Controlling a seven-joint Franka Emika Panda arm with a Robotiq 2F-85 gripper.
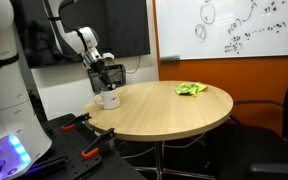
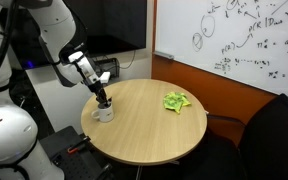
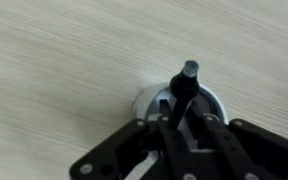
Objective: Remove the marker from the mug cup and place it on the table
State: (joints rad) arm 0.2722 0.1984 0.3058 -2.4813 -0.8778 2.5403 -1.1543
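- Hand: at the marker, grip on it not readable.
- Marker: dark, upright, lower end inside the white mug.
- Mug: near the round tabletop's edge.
- Green cloth: well apart.

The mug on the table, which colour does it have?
White. The mug shows best in an exterior view.

Wrist view: gripper is cut off at the 6 o'clock edge and covers most of the mug. Lower end of marker hidden. Picture blurred, grip on marker not readable. Both exterior views: marker too small to make out. Green item at mug's 3 o'clock is a crumpled cloth.
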